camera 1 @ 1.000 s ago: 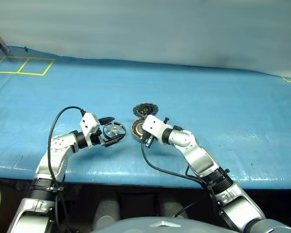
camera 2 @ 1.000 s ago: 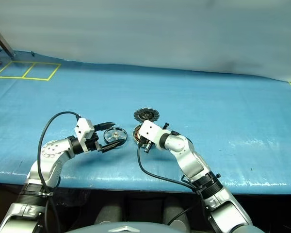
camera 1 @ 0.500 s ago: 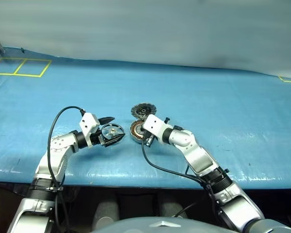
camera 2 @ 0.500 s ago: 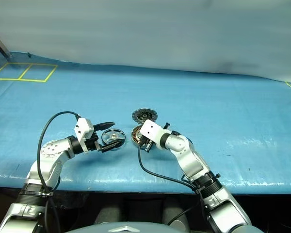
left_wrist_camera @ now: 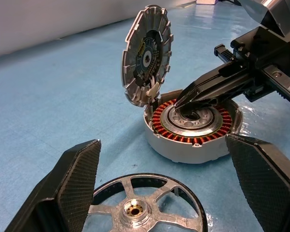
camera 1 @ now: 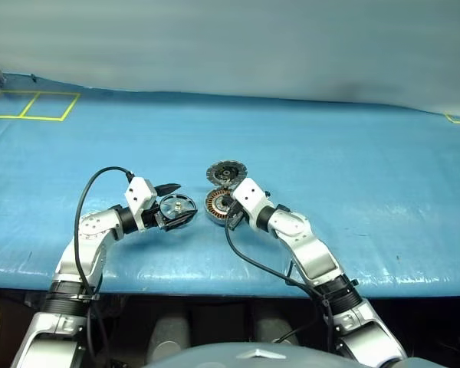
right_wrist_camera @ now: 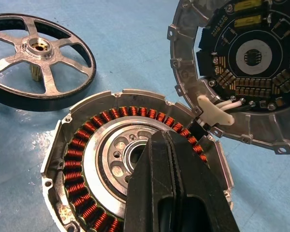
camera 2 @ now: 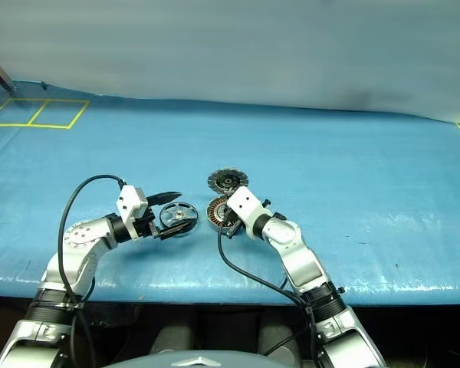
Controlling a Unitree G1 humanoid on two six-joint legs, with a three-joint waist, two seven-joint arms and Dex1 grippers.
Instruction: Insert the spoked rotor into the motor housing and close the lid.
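Note:
The spoked rotor [camera 1: 176, 207], a silver wheel with a dark rim and brass hub, lies on the blue mat between the wide-apart fingers of my open left gripper [camera 1: 182, 203]. There is a gap between the rotor and the finger [left_wrist_camera: 266, 188] on one side. Just right of it sits the motor housing [camera 1: 217, 204], with copper windings around a silver hub. Its lid [camera 1: 227, 172] stands tilted open at the housing's far edge, joined to it by a white connector [right_wrist_camera: 213, 116], circuit face showing. My right gripper [right_wrist_camera: 159, 140] is shut, its tips [left_wrist_camera: 186, 101] at the housing's hub.
A blue mat [camera 1: 353, 176] covers the table, and its front edge [camera 1: 215, 272] runs close below both hands. Yellow tape rectangles [camera 1: 31, 105] mark the far left corner. A black cable [camera 1: 88, 199] loops from the left wrist, and another [camera 1: 249, 261] hangs from the right.
My right wrist has rolled and its forearm has swung in toward the middle, with the shut tips staying at the housing. The left gripper and rotor have not moved.

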